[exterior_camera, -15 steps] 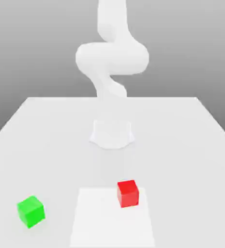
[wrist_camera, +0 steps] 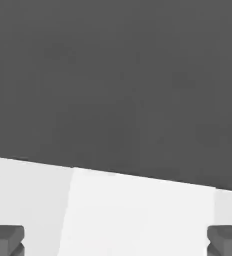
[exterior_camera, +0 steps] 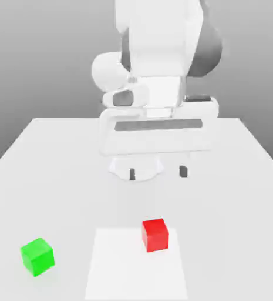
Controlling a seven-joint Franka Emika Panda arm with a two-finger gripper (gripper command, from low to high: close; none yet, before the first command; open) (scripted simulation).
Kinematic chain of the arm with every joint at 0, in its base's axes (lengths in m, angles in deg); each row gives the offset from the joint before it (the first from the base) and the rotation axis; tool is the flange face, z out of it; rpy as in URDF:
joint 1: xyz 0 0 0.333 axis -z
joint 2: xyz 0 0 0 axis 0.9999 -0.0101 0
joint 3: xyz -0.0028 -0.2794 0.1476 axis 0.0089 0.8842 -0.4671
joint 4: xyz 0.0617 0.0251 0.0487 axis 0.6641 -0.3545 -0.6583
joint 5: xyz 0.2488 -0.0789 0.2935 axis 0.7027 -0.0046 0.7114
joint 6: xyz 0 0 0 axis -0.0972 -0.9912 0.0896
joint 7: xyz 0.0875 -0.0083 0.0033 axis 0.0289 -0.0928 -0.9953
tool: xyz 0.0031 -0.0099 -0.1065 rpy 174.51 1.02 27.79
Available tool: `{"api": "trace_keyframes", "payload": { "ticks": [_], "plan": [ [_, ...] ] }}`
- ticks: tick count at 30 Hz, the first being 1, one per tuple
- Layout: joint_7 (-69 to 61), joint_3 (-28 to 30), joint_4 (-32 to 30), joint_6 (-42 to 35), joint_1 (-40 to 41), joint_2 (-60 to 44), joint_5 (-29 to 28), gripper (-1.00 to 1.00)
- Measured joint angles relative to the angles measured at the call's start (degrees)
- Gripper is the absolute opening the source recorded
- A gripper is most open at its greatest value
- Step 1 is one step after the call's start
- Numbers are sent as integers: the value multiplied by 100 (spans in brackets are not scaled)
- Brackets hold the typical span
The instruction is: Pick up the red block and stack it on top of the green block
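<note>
Two cubes, neither stacked, with the pick not yet made. The red block [exterior_camera: 155, 235], the one I am to lift, rests upright on the pale rectangular patch [exterior_camera: 132, 273], toward its far edge and right of its middle as the exterior view's left and right run. The green block [exterior_camera: 37, 257], the intended base, sits on the tabletop [exterior_camera: 232, 206] well apart from it, toward the exterior view's left and beyond the patch's left side; its top face is bare. My arm [exterior_camera: 156, 41] reaches out from its base, carrying the fingers [exterior_camera: 183, 171] above the surface, on the near side of the red block and clear of both cubes. They are spread wide, with nothing between them. Done: no part of the stack itself; at most, I judge, the open fingers are readied for an approach. Left: bring them over the red block, lower them astride it, close, lift, carry it toward the exterior view's left, align it above the green block, set it down and let go, then withdraw without disturbing the pair
</note>
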Motion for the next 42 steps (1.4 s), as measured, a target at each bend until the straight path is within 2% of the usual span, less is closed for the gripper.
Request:
{"api": "trace_keyframes", "payload": {
  "ticks": [3,9,10,17,24,34,39,40,42],
  "plan": [
    [-71,-47,-428,566,-58,-801,-24,0],
    [20,37,-356,1654,-119,-2102,-176,0],
    [30,59,-333,1796,-139,-2268,-191,-100],
    [48,56,-331,1814,-136,-2288,-211,-100],
    [-71,-27,-513,693,-92,-986,-46,-100],
    [-296,1094,1081,-471,2069,-1429,107,-100],
    [-529,1041,1358,75,2302,-2256,406,-100],
    [-584,990,1370,253,2341,-2451,482,100],
    [-584,990,1370,253,2341,-2451,482,100]
  ]
}}
